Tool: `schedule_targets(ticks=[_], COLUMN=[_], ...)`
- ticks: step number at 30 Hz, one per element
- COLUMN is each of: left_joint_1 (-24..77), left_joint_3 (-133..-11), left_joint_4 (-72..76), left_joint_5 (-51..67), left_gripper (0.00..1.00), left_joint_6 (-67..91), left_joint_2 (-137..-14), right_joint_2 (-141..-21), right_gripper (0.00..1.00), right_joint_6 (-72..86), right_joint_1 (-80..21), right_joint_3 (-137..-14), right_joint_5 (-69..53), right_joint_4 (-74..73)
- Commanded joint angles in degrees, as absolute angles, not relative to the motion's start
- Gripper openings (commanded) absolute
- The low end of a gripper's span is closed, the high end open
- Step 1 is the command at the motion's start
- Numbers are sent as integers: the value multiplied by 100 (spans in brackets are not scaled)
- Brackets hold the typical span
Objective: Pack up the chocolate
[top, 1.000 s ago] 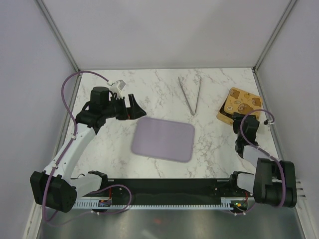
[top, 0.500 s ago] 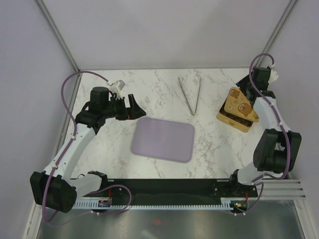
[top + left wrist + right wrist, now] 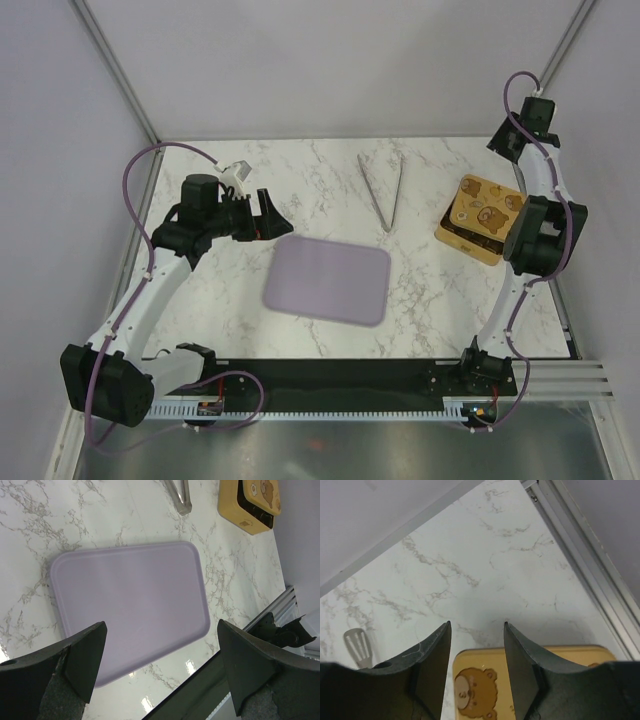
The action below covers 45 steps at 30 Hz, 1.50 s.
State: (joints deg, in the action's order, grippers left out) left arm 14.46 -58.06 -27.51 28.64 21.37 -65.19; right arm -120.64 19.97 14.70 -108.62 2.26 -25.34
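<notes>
Lilac and bare, the tray (image 3: pixel 328 281) lies on the table (image 3: pixel 230 300) at the centre of the overhead view, with no chocolate (image 3: pixel 490 215) on it. The only brown pieces in sight are bear shapes in the gold box (image 3: pixel 455 222) at the right of that view. I cannot tell for certain whether they sit in compartments or are printed on a top. If they are the sweets, the packing looks largely done.

The left arm (image 3: pixel 160 280) reaches in from the lower left. The left jaws are spread as wide as they go and hold nothing. In the left wrist view they frame the tray, which suggests a waiting pose beside it and not a grasp.

The right arm (image 3: pixel 535 215) rises tall at the right edge of the overhead view. Its wrist view looks down on the box's far rim and one bear. The right jaws stand about half open and empty, beyond the far edge of the box and not touching it, probably to check it or line up over it.

Metal tongs (image 3: pixel 386 220) lie in the upper middle of the overhead view, apart from both arms, within reach for lifting small pieces.
</notes>
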Motion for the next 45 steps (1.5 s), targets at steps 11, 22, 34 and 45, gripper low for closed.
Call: schedule_targets(ticks=[11,22,34,45], left_joint_1=[1380,1380,1336,1301], left_joint_3=[-5871,-5880,-5897,-5889], left_joint_4=[-2628,-2619,-2619,-2610], left_joint_5=[2935,3076,3155,3155], left_gripper=[100,100,100,100], left_joint_6=[1907,1942,1969,1977], left_joint_2=[-6451,-6390,-6363,-6363], right_joint_2=[-13008,-13025,-13069,-13166], right_gripper=[57,59,58,58], right_joint_6=[1450,1810,1802,1855], right_joint_1=[2030,2109,2092,1899], right_joint_3=[-11980,-11733,-11540,-11294], right_joint_5=[1168,1978,1837,1556], right_joint_4=[-3603,-3841,-3850,-3551])
